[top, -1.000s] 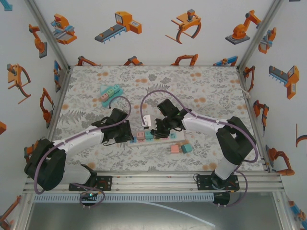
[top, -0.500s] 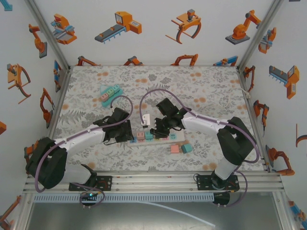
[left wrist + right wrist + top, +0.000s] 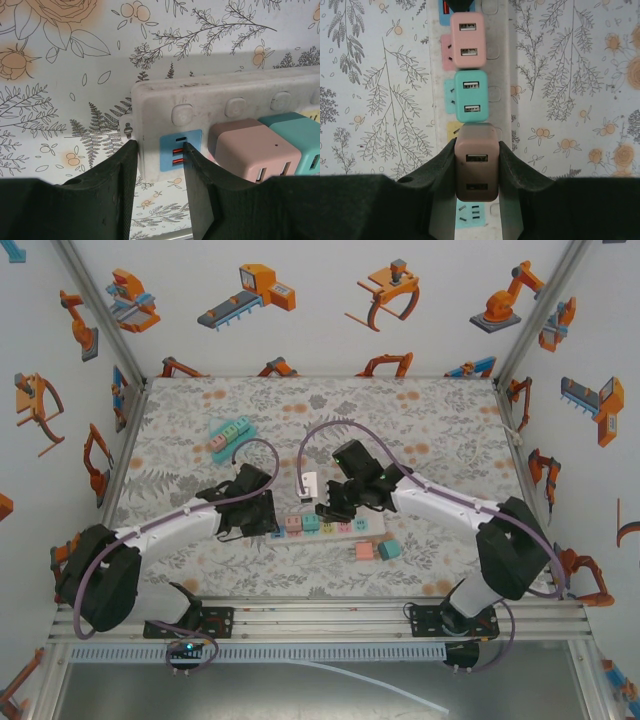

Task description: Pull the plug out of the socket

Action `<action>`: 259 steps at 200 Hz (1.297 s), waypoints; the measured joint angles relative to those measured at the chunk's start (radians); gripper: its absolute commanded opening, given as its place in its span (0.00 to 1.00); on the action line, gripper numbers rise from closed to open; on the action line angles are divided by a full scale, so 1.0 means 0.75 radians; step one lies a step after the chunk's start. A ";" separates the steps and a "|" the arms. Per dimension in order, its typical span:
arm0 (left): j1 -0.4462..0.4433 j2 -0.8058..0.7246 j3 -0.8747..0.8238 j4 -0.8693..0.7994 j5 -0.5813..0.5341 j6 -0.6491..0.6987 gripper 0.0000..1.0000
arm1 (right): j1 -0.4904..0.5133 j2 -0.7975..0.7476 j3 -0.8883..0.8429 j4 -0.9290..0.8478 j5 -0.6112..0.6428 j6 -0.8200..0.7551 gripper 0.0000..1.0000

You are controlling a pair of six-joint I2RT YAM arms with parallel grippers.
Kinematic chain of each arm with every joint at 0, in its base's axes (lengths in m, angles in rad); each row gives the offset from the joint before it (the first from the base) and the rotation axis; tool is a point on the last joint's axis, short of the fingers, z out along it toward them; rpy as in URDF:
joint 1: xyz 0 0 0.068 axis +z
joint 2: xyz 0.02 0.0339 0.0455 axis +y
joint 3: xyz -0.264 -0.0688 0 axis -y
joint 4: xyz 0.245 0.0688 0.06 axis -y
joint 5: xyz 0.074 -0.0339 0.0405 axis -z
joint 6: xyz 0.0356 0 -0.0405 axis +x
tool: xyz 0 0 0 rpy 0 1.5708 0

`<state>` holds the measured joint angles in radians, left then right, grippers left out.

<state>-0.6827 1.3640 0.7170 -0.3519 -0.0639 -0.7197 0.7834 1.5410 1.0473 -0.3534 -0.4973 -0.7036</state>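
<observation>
Pulling brown plug point(image 3: 476, 172) from power strip point(image 3: 235, 92)

Right gripper point(image 3: 476, 150) is clamped on the brown plug's sides. The plug sits over the strip just beside the teal plug point(image 3: 471, 96). Left gripper point(image 3: 159, 145) has its jaws drawn in on the strip's end by the blue USB block point(image 3: 172, 150), bracing it. Cannot tell whether the pins are clear yet. Judgement: draw straight out along the pins, no rocking. Hold the strip flat so it does not lift with the plug.

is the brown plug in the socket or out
Cannot tell: the right gripper is shut on the brown plug at the power strip, its prongs hidden.
</observation>
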 measured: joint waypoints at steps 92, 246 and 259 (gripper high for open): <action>-0.013 0.023 0.152 -0.149 -0.068 0.093 0.50 | -0.085 -0.285 -0.031 -0.002 -0.006 0.521 0.09; -0.013 -0.756 0.121 -0.094 0.524 0.531 0.99 | -1.154 -0.664 -0.448 -0.257 -0.258 1.398 0.09; -0.013 -0.776 0.121 -0.102 0.592 0.592 0.97 | -1.193 -0.664 -0.488 -0.273 -0.253 1.409 0.10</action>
<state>-0.6926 0.7822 0.8078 -0.4286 0.3801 -0.2756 -0.1112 1.0431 0.6811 -0.5583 -0.6872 0.3531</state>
